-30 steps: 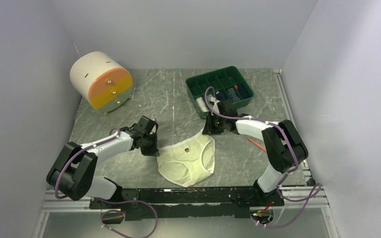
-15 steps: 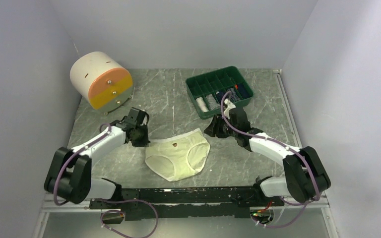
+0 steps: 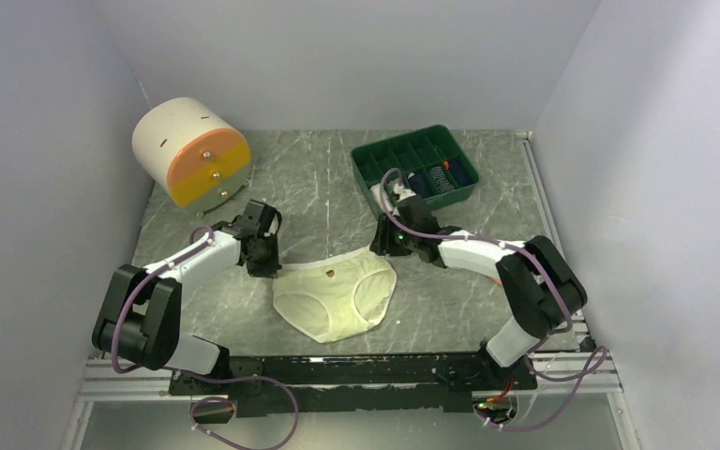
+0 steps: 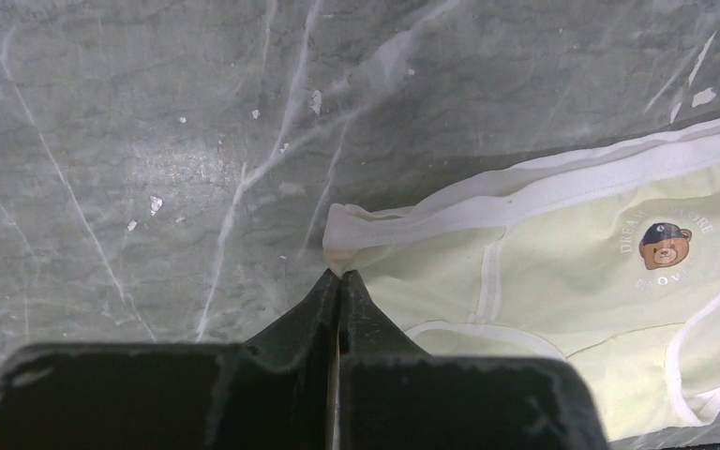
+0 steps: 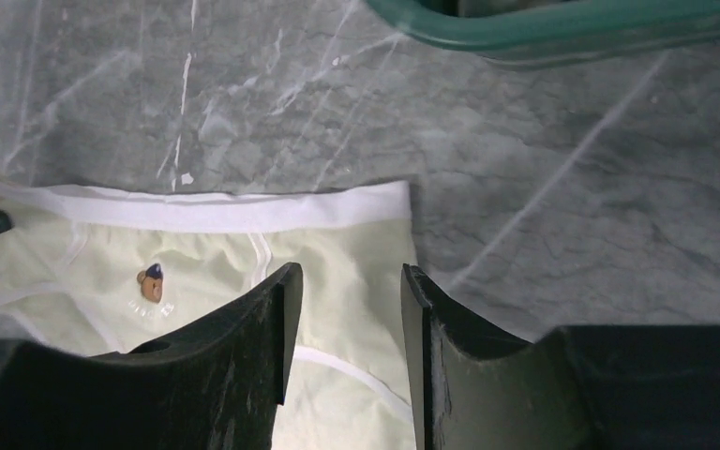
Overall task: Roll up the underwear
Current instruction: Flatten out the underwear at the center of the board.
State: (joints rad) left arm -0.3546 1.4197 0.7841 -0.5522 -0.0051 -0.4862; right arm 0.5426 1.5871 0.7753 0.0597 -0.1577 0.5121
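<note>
Left wrist view showed the left gripper (image 4: 339, 278), jaws together, apparently pinching a waistband corner of the cream underwear (image 4: 562, 272), which lay flat on the table (image 4: 150, 141). The right gripper (image 5: 345, 309) hovered with jaws apart over the opposite corner. It should pinch squarely there, keeping the band taut. Above the bear print (image 4: 664, 246), only "DREAM" read clearly.

- Top external: high and distant, facing down; underwear (image 3: 336, 298) lies mid-frame.
- Left wrist: close, facing down at the underwear's left-arm-side waistband corner.
- Right wrist: close, above the opposite corner.
- All share the underwear.
</note>
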